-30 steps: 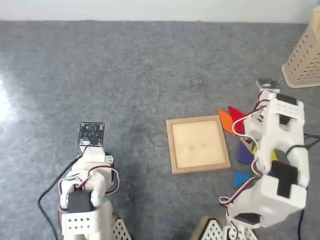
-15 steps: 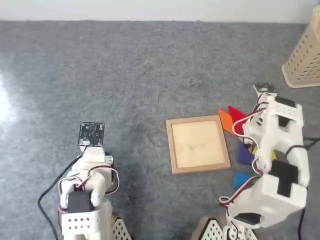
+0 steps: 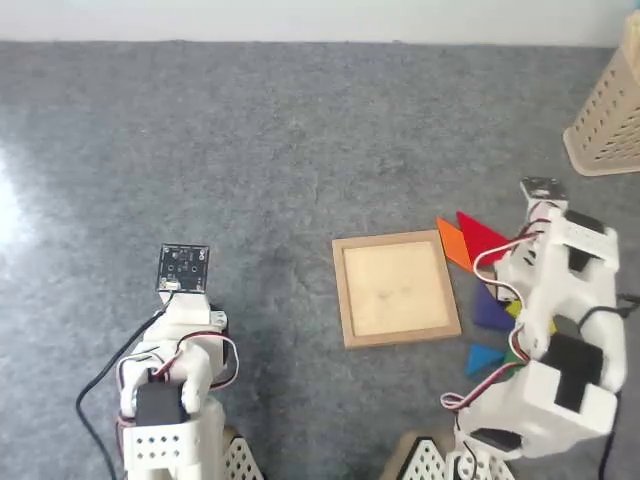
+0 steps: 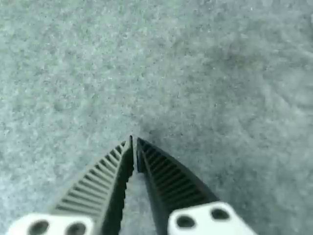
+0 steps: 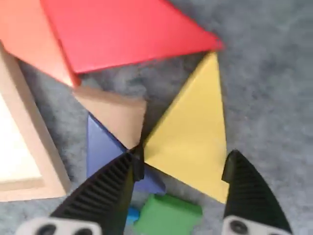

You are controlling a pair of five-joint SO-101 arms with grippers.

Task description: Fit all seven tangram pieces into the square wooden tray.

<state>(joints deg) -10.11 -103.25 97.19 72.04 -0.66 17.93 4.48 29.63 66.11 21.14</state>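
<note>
The square wooden tray (image 3: 396,288) lies on the grey carpet with nothing in it; one corner of the tray (image 5: 19,147) is in the right wrist view. Tangram pieces cluster at its right side: orange (image 3: 453,243), red (image 3: 480,238), dark blue (image 3: 488,312) and light blue (image 3: 484,357). The right wrist view has the red triangle (image 5: 117,32), orange piece (image 5: 29,41), tan triangle (image 5: 113,115), yellow triangle (image 5: 193,137), dark blue piece (image 5: 102,147) and green piece (image 5: 166,215). My right gripper (image 5: 181,169) hangs open over the yellow triangle. My left gripper (image 4: 133,143) is shut over bare carpet.
A perforated cream basket (image 3: 610,110) stands at the far right edge. The left arm (image 3: 170,390) sits at the near left, well away from the tray. Open grey carpet stretches across the far and middle areas.
The right arm has shifted a little to the right and toward the near side, uncovering more of the red triangle. The left arm has not moved.
</note>
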